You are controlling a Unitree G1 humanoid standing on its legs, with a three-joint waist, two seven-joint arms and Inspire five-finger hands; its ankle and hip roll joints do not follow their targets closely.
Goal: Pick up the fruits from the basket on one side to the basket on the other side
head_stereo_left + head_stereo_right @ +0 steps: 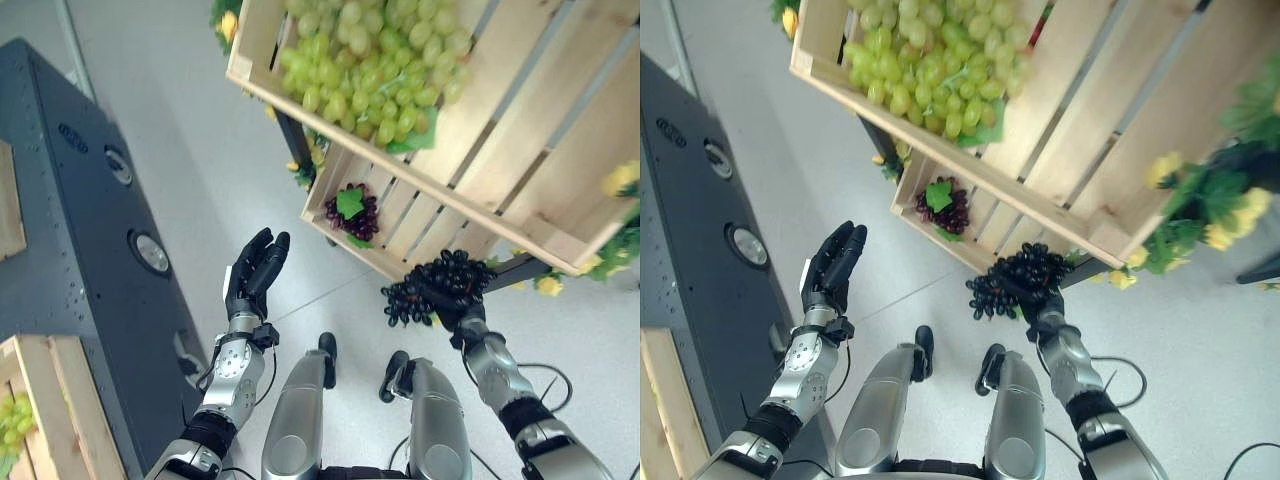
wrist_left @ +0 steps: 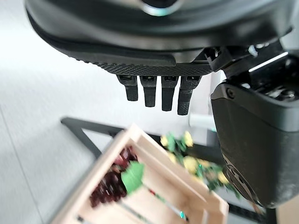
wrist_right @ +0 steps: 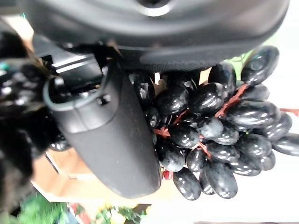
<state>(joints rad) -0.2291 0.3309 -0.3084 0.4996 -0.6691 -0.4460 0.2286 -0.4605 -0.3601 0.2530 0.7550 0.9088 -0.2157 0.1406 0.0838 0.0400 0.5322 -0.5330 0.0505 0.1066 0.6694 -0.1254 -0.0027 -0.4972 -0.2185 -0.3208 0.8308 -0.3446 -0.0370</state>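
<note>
Now the right hand holds a bunch of black grapes. Its fingers and thumb are curled round the bunch, and the wrist view shows the shiny grapes pressed against the palm with red stems between them. The bunch hangs in the air just in front of the low crate, close to its front edge but not inside it.

That low crate is made of pale wood. A small bunch of dark red grapes with a green leaf on top lies in its left corner. The left wrist view shows that bunch in the crate too.

A top crate sits above it, tilted toward the robot. A big pile of green grapes fills its left end, with a leaf under the pile. Yellow flowers and green leaves poke out beside the crates on the right.

The left hand is up in the air, well apart from the crates. Its fingers are straight and close side by side, and it holds nothing.

On the left stands a dark cabinet. Another wood crate sits at the bottom left corner, with a few green grapes in it.
</note>
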